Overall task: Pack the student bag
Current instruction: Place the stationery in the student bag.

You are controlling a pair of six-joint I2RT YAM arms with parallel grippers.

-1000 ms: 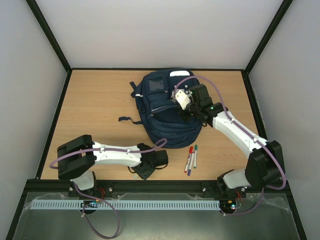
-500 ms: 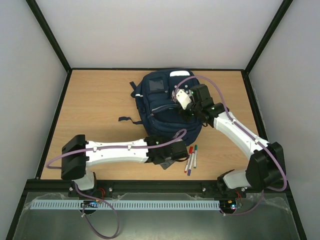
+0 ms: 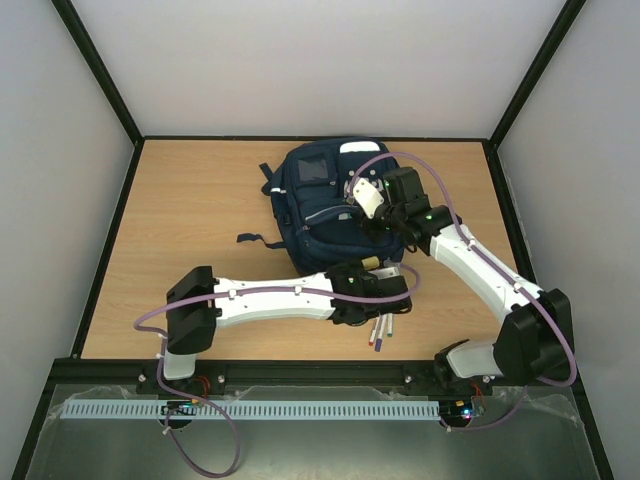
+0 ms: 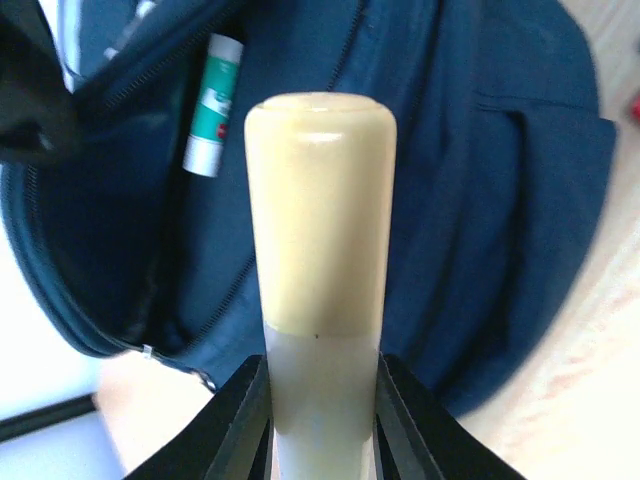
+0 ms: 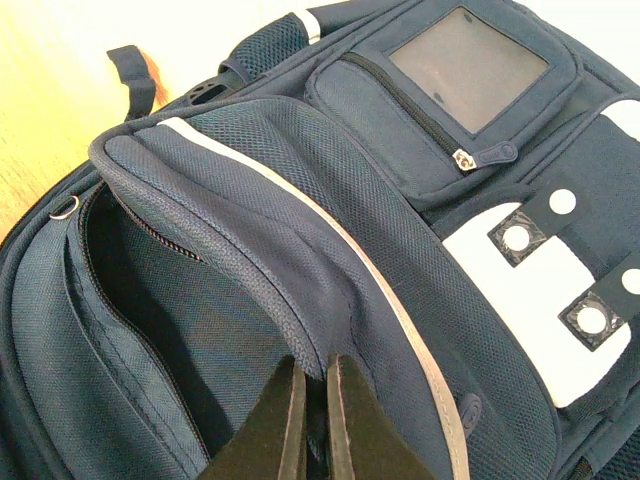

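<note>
The student bag (image 3: 320,215), navy blue with white stripes, lies at the table's far middle. My right gripper (image 3: 362,205) is shut on the edge of its open pocket flap (image 5: 270,290) and holds it up; the jaws (image 5: 313,375) pinch the mesh rim. My left gripper (image 3: 378,272) is at the bag's near right edge, shut on a white tube with a cream cap (image 4: 320,230), pointing at the bag (image 4: 480,200). A green and white glue stick (image 4: 213,105) lies inside the open pocket.
Coloured markers (image 3: 380,328) lie on the table just near the bag, partly under my left wrist. A loose dark strap (image 3: 255,239) trails left of the bag. Black frame rails edge the table.
My left arm has swung right and forward from the near-left table to the bag's near right edge, over the markers. My right gripper has kept hold of the flap.
</note>
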